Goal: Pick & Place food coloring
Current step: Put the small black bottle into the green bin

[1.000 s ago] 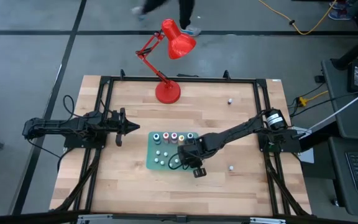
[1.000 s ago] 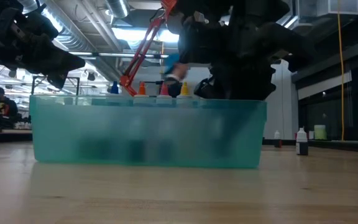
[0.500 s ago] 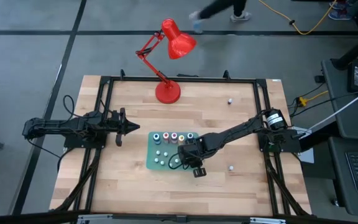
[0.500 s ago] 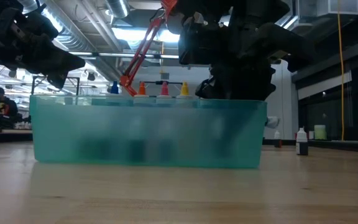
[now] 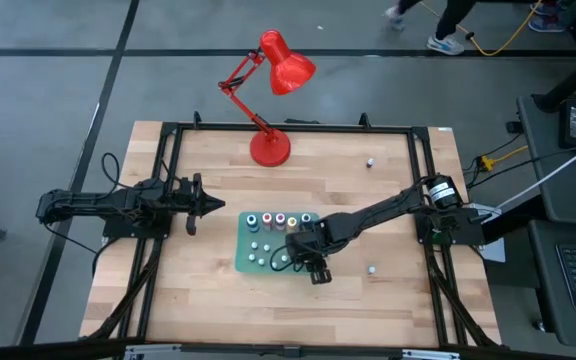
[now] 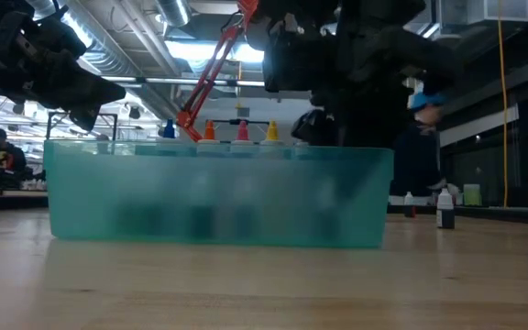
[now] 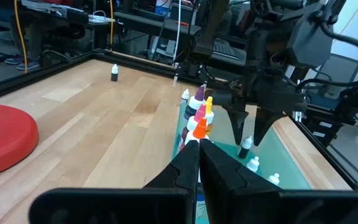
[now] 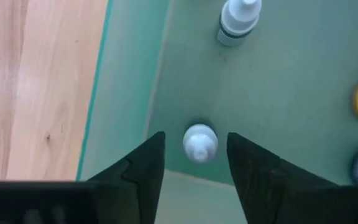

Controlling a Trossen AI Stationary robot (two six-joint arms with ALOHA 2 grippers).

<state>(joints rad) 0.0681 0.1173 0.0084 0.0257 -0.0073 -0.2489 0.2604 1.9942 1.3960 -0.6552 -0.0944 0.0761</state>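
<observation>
Hovering over the teal tray [image 5: 245, 262] on the counter [image 5: 208, 300], the right gripper [image 8: 195, 163] has barely shifted, its fingers open astride a white-capped food coloring bottle [image 8: 200, 143], probably no longer touching; the left gripper [image 7: 198, 163] waits closed.

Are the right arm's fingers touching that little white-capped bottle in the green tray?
Apart. In the right wrist view the right gripper is open, and tray floor shows between each finger and the bottle.
</observation>
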